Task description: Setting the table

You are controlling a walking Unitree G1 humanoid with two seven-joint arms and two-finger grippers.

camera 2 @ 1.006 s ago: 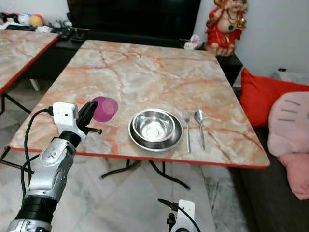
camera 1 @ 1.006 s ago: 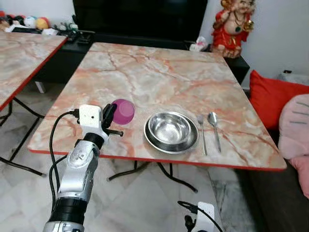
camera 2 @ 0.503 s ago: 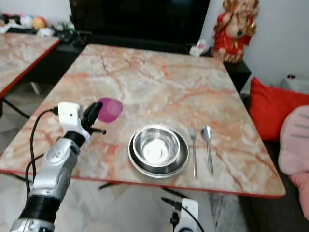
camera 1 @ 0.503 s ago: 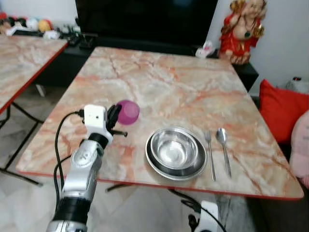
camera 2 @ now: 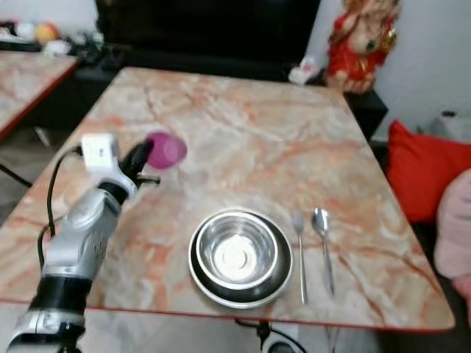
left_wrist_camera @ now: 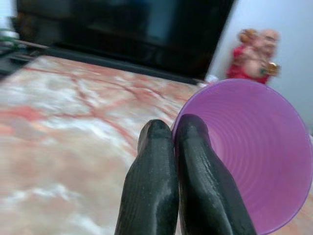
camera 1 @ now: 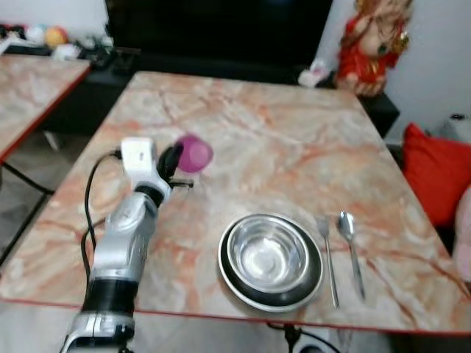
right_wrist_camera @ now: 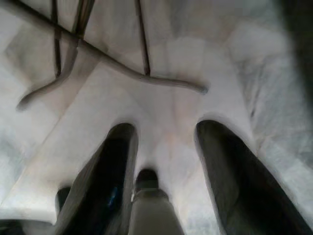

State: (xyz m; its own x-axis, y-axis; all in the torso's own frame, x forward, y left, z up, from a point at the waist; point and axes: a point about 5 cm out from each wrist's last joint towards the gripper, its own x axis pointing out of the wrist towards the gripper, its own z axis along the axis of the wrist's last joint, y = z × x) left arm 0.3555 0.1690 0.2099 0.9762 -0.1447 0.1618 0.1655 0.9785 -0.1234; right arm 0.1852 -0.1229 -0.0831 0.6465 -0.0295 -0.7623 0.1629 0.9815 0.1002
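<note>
A purple cup (camera 1: 194, 154) is held in the air over the left part of the marble surface (camera 1: 280, 140), tipped on its side so that its open mouth faces back toward the robot. The left pincer (camera 1: 171, 159) grips it at the rim: in the left wrist view the two black fingers (left_wrist_camera: 156, 186) are pressed close together with the wall of the cup (left_wrist_camera: 254, 152) caught between them, one finger outside and one just inside the mouth. The cup sits at the very tips of the fingers, beyond them as seen from the robot, and the silver left arm (camera 1: 125, 250) reaches up to it from the near edge of the surface.

To the right of the cup and nearer the robot, well apart from it, a steel bowl (camera 1: 268, 254) rests inside a steel plate (camera 1: 235, 283). Just to the right of the plate lie a fork (camera 1: 328, 254) and then a spoon (camera 1: 350, 243), side by side and apart from each other, handles pointing toward the near edge.

The right pincer (right_wrist_camera: 164, 161) hangs below, its two fingers spread apart over pale floor tiles (right_wrist_camera: 186, 44), with the metal legs (right_wrist_camera: 117, 68) of the surface beyond them.

A red figurine (camera 1: 375, 44) stands past the far right corner, and a red cushion (camera 1: 441, 176) lies to the right.
</note>
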